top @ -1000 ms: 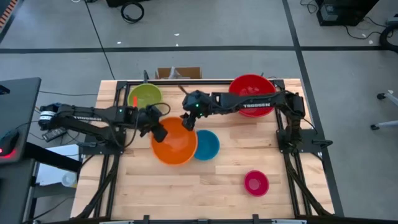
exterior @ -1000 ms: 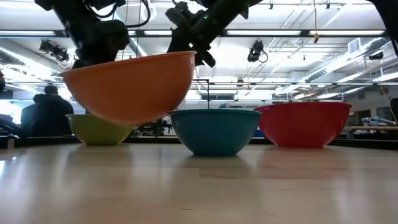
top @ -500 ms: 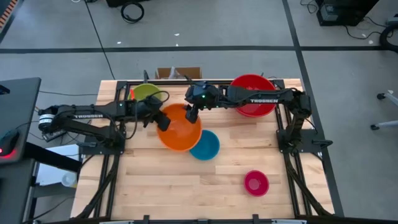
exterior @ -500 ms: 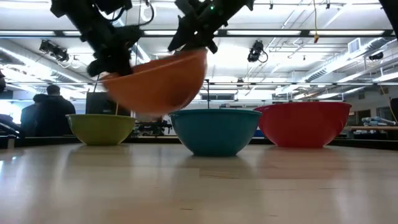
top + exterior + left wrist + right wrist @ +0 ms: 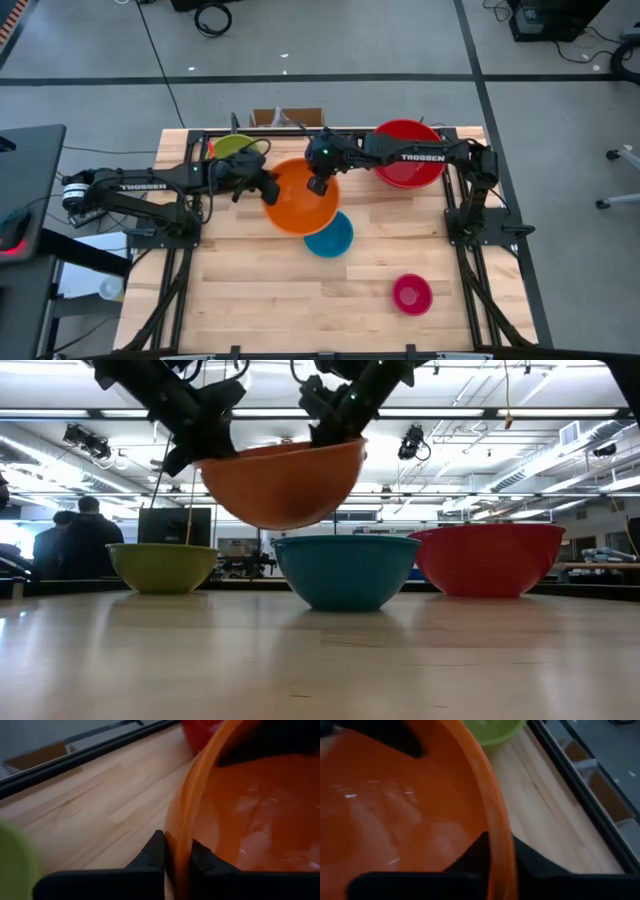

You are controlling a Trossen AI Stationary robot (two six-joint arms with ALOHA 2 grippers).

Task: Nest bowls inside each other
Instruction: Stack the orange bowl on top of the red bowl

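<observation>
An orange bowl (image 5: pixel 300 200) hangs in the air between my two grippers, partly over the blue bowl (image 5: pixel 335 238), which stands on the table. My left gripper (image 5: pixel 267 189) is shut on the orange bowl's left rim. My right gripper (image 5: pixel 320 184) is shut on its far right rim. In the low view the orange bowl (image 5: pixel 280 485) hangs roughly level above the blue bowl (image 5: pixel 345 570). A green bowl (image 5: pixel 233 150) stands at the far left, a red bowl (image 5: pixel 408 152) at the far right, and a small pink bowl (image 5: pixel 412 293) near the front right. My left gripper pinches the orange bowl's rim (image 5: pixel 180 835) on the bowl's left side, one finger (image 5: pixel 202 862) inside and one finger (image 5: pixel 154 854) outside. It comes from the table's left, slanting down. The bowl is lifted clear, open side up. My right gripper pinches the orange bowl's rim (image 5: pixel 496 832) on its far right side, with one finger inside the bowl and the other outside. It reaches in from the table's right, slanting down. The bowl hangs clear of the table and of the blue bowl.
The table's black frame rail (image 5: pixel 300 132) runs along the far edge, with a cardboard box (image 5: pixel 287 117) behind it. Bare wood (image 5: pixel 260 300) lies along the near half of the table. A person (image 5: pixel 70 540) shows in the room beyond.
My right gripper has gone to the orange bowl's far right rim and shut on it. The bowl, which hung tilted from my left gripper, has moved up and toward the far right, and now hangs about level over the blue bowl.
</observation>
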